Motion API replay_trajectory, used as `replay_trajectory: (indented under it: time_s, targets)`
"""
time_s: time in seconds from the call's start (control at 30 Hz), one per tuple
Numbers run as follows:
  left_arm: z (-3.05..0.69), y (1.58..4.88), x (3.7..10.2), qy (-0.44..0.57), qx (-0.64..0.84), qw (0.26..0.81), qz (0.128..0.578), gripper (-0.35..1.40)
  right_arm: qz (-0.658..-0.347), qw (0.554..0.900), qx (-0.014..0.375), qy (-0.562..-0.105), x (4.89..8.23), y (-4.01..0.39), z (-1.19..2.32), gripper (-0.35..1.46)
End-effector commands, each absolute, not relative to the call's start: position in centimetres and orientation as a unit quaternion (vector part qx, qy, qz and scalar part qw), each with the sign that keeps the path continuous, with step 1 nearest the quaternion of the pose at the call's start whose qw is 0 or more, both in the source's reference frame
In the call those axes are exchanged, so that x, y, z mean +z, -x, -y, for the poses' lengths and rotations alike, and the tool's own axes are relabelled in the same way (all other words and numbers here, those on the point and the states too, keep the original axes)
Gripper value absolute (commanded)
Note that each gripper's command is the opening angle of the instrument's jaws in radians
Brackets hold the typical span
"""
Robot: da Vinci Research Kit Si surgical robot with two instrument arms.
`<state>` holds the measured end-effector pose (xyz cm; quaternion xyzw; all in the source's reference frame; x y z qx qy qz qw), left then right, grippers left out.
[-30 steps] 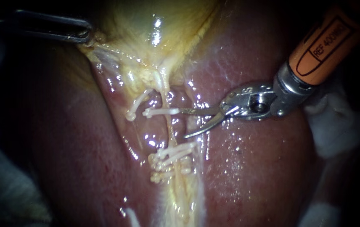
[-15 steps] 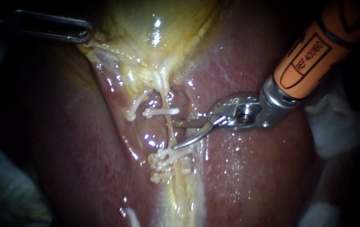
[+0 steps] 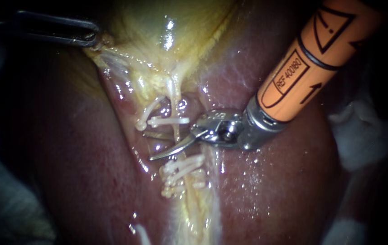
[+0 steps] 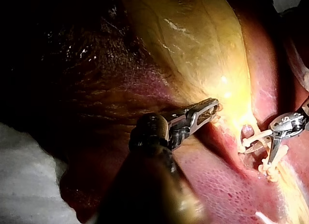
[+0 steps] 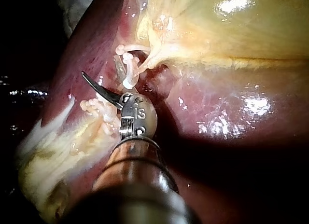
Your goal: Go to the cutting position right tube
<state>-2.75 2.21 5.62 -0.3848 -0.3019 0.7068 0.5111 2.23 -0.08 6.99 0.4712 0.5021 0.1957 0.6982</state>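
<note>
Our right instrument (image 3: 151,146) holds its jaws apart — the tube (image 3: 176,131) lies between them; our left instrument's (image 3: 92,40) jaws clench the gallbladder (image 3: 167,27).

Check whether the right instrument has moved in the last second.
Yes. The right instrument has advanced leftward: its open jaws, earlier right of the upper clip, now reach past the tube between that clip and the lower clips.

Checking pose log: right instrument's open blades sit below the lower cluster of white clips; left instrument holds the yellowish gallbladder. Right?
No. The endoscope view shows the open curved blades of the orange-sleeved right instrument between the single upper white clip and the lower cluster of white clips, not below it. The dark left instrument does hold the yellowish gallbladder.
</note>
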Motion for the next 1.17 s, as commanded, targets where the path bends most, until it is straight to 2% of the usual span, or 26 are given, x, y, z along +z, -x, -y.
replay_trajectory:
  time_s: [0.03, 0.2, 0.67, 1.17]
  targets:
    - [-2.21, 2.74, 5.62, 0.385, 0.707, 0.511, 0.302, -0.35, -0.503, 0.697, 0.196, -0.472, 6.99, -2.23, 0.09, 1.44]
    - [-2.21, 2.75, 5.62, 0.385, 0.707, 0.511, 0.302, -0.35, -0.508, 0.690, 0.199, -0.476, 6.93, -2.22, 0.09, 1.44]
    - [-2.21, 2.75, 5.62, 0.385, 0.707, 0.511, 0.302, -0.35, -0.545, 0.640, 0.202, -0.504, 6.38, -2.24, 0.03, 1.38]
    - [-2.21, 2.75, 5.63, 0.385, 0.707, 0.511, 0.302, -0.35, -0.545, 0.638, 0.200, -0.506, 6.36, -2.25, 0.04, 1.35]
